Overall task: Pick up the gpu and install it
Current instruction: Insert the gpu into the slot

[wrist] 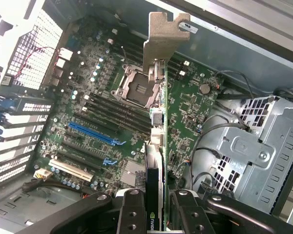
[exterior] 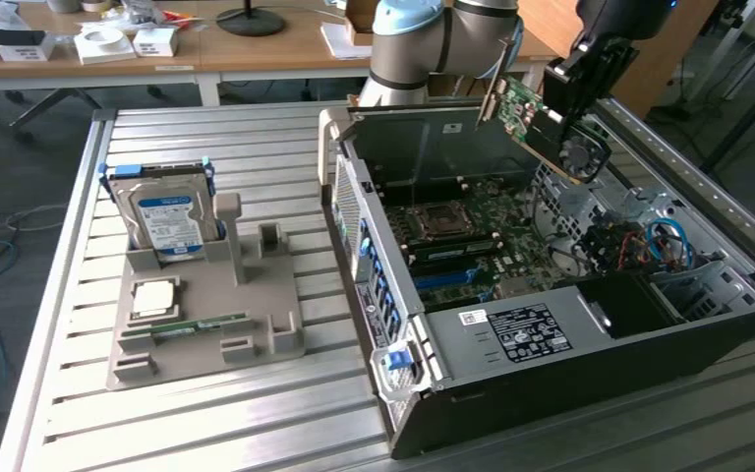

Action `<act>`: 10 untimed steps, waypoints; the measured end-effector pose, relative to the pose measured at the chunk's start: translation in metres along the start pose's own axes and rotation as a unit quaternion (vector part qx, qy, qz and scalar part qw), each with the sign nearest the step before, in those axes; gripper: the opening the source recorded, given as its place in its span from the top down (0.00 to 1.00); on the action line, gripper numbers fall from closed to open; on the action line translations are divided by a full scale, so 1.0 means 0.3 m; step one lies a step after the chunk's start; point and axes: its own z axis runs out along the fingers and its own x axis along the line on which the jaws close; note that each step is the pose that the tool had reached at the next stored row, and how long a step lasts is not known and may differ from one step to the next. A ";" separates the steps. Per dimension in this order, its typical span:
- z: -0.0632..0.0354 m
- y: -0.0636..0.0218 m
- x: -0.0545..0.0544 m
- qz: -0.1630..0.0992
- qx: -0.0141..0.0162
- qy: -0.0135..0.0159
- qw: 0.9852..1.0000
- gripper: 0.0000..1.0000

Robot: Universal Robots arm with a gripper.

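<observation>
While the black two-fingered gripper (wrist: 159, 208) hangs over the open black computer case (exterior: 574, 344), we see its jaws clamped on the gpu (exterior: 531, 116), a thin green expansion card with a long silver metal end bracket (wrist: 162, 41). The gpu is in the air, tilted, above the case's far end, near the far edge of the slatted metal worktop (exterior: 220, 423) on the exterior view's right, touching nothing but the jaws. Beneath it lies the green motherboard (wrist: 83, 87) with its square processor socket (wrist: 136, 87) and long blue slot (wrist: 95, 134). We judge misalignment the main danger: from the wrist the card lines up beside the socket, apart from the blue slot, so a descent off line could strike the socket or the board's small parts. A tilted card might also jam at the bracket, or twist in so narrow a grip.
</observation>
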 end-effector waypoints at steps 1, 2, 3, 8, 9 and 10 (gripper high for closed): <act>0.000 0.000 0.000 -0.001 0.000 0.000 1.000 0.73; 0.000 0.000 0.000 -0.002 0.000 0.000 1.000 0.73; 0.000 0.000 0.000 -0.004 0.000 0.000 1.000 0.73; 0.000 0.000 0.000 -0.021 0.000 0.001 1.000 0.73; 0.000 0.000 0.000 -0.027 -0.001 0.001 1.000 0.73; 0.000 0.000 0.000 -0.032 -0.001 0.001 0.999 0.73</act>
